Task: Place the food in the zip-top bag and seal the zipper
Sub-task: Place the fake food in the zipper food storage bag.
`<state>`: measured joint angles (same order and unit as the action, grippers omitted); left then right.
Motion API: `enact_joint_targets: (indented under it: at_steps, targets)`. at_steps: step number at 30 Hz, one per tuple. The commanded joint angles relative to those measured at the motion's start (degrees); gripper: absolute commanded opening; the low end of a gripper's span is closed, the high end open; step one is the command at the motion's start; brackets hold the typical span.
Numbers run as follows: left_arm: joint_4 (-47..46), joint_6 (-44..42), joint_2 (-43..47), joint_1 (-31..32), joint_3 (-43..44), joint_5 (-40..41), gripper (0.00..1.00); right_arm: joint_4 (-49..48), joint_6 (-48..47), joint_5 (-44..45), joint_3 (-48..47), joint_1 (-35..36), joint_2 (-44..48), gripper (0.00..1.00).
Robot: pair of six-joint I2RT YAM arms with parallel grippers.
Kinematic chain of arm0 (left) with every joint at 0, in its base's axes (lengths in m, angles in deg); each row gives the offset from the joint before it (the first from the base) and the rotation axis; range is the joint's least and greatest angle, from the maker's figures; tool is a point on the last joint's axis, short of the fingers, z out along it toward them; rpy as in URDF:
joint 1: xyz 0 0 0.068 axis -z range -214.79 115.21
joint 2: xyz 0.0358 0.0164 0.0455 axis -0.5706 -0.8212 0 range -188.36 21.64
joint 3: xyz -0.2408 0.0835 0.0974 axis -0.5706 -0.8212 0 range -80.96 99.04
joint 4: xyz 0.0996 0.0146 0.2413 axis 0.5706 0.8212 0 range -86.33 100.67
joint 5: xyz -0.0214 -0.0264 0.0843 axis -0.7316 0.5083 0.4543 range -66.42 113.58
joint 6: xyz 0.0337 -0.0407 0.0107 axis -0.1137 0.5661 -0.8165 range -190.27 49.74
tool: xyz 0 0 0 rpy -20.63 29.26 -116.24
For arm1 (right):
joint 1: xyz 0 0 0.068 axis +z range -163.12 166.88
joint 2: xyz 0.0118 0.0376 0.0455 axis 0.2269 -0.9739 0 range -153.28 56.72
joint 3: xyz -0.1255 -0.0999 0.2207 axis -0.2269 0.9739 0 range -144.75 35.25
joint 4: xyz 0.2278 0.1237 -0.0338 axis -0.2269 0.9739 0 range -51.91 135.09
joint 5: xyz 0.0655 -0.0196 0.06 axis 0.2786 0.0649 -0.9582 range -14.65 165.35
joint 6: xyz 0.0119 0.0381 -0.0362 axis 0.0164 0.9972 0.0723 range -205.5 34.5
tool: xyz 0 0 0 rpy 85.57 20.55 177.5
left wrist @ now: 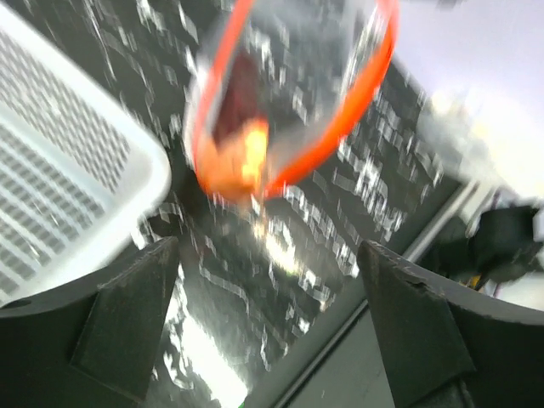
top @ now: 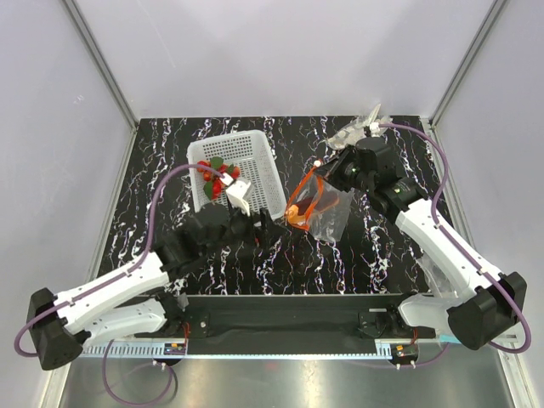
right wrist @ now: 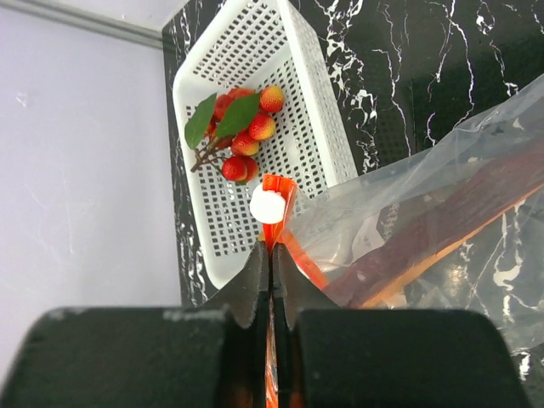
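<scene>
Orange-red zipper bows into an open loop at the mouth of the clear bag, which hangs from the right claw above the marbled table just right of the white basket. A long red piece lies inside the bag. Red berries with green leaves lie at the basket's left side. The right claw, its arm bent in from the far right, is clamped on the zipper's end beside a white tab. The left claw reaches high above the table toward the bag's mouth, jaws spread wide, holding nothing.
</scene>
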<state>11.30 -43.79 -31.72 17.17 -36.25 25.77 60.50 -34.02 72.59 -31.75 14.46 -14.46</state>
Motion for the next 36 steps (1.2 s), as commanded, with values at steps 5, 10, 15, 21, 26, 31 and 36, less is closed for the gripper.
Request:
enact_joint_targets:
  at_steps: [5,10,15,21,26,31,36]
  targets:
    - [-11.24,-1.95,-4.02,8.66,-5.07,7.63,0.72,0.61,6.61,5.93,-2.78,-0.33,0.34,0.0]
    - [-18.53,-7.39,-6.48,13.95,-5.86,13.35,0.68,0.7,7.49,5.84,-2.87,-0.33,-0.63,0.0]
    - [-19.0,-14.52,-14.47,14.04,-0.95,12.48,0.68,0.44,7.67,5.14,-2.87,-0.33,-0.81,0.0]
    - [-15.47,-17.08,-23.97,13.43,8.28,15.55,0.44,0.7,7.4,4.52,-2.69,-0.33,-0.37,0.0]
    - [-17.22,-16.28,-27.57,12.72,9.95,15.56,0.44,1.23,6.88,4.79,-2.78,-0.33,0.51,0.0]
    - [-15.55,-15.59,-30.04,11.58,11.1,16.26,0.38,1.67,6.35,5.14,-2.87,-0.33,1.13,0.0]
    - [-18.27,-14.53,-28.29,10.35,7.24,15.29,0.38,1.49,5.73,5.14,-2.78,-0.33,0.95,0.0]
